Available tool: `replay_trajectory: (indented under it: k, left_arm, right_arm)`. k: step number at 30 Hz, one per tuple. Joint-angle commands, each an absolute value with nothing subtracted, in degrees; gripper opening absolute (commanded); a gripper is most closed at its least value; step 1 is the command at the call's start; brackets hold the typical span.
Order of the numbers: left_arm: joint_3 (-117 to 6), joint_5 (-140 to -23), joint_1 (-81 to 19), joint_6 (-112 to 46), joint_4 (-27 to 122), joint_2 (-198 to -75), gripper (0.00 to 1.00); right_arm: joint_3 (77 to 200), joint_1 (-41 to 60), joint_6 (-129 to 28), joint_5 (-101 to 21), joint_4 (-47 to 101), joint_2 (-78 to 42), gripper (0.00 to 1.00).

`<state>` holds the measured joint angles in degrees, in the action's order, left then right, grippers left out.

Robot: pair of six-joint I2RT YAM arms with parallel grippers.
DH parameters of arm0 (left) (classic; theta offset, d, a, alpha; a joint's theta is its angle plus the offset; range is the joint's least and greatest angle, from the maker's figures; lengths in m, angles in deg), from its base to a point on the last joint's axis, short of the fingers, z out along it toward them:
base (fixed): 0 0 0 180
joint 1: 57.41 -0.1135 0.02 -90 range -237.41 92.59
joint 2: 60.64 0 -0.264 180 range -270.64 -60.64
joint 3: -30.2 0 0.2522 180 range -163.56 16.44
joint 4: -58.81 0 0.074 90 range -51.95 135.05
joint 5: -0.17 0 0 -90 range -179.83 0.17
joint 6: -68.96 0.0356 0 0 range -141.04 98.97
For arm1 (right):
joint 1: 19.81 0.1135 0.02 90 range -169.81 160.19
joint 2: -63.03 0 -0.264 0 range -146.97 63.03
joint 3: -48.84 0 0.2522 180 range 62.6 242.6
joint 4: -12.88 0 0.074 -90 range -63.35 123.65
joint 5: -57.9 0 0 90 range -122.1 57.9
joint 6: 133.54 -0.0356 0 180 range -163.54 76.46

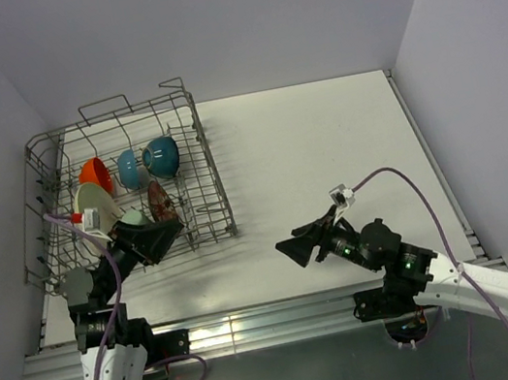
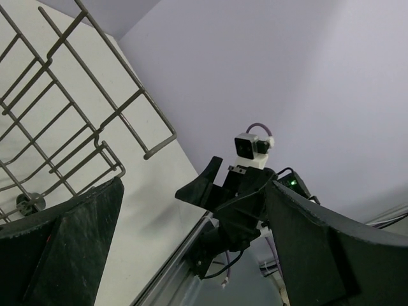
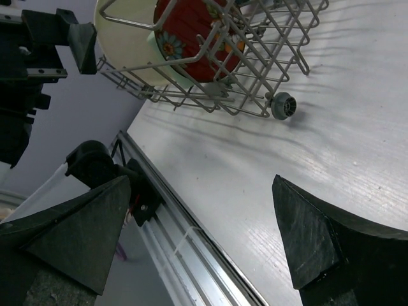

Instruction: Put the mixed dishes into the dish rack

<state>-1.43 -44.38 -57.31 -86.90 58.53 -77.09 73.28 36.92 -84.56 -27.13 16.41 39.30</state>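
The dish rack [image 1: 200, 175] stands at the back left of the table. In it are the orange bowl [image 1: 94, 176], small blue bowl [image 1: 130, 168], teal bowl [image 1: 162, 155], cream plate [image 1: 92, 201], pale green cup [image 1: 131, 218] and red floral bowl [image 1: 161, 201]. My left gripper [image 1: 157, 237] is open and empty at the rack's near edge, beside the red floral bowl. My right gripper [image 1: 296, 248] is open and empty, low over the table right of the rack. The right wrist view shows the rack [image 3: 255, 95], red floral bowl [image 3: 191, 25] and cream plate [image 3: 124, 48].
The table [image 1: 327, 157] stretches right of the rack, with a metal rail [image 1: 258, 322] along its near edge. Grey walls close in the back and both sides. The rack has a small wheel [image 3: 282, 105] at its corner. The left wrist view shows the right arm [image 2: 242, 191].
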Motion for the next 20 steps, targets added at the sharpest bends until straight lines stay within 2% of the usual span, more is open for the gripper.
replay_trajectory:
  k: [1, 13, 20]
  left_arm:
    - [-0.1, -43.2, -57.2, -89.8, 63.1, -75.1, 0.99]
    - [7.4, -45.2, -57.2, -96.2, 65.1, -70.2, 0.99]
    - [13.2, -46.1, -56.3, -102.6, 71.4, -58.0, 0.99]
  right_arm:
    - [71.0, 36.7, -87.9, -23.9, 12.7, 41.1, 1.0]
    - [63.6, 36.7, -94.1, -21.3, 11.9, 45.0, 1.0]
    - [57.2, 36.7, -94.7, -26.5, 8.5, 54.0, 1.0]
